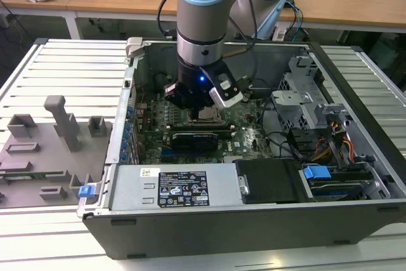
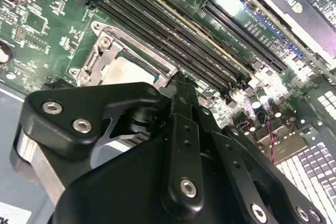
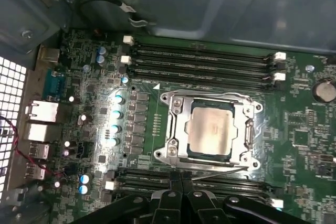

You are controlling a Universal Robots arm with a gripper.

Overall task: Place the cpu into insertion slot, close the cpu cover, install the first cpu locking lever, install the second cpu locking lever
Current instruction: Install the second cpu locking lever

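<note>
Cpu (image 3: 211, 129) sat seated in the insertion slot (image 3: 178, 109), cpu cover (image 3: 245, 129) closed over it. I observed the gripper (image 3: 181, 184) beside the socket edge, fingers (image 3: 173, 199) clenched together, grasping nothing.

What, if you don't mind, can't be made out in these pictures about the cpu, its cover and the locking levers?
- Exterior view: the insertion slot is partly hidden beneath the pincer and the arm's wrist.
- Second wrist view: the pincer's black body covers much of the cpu and the cpu cover.
- First wrist view: whether the thin lever at the cover's edge is latched is too fine to tell.
</note>
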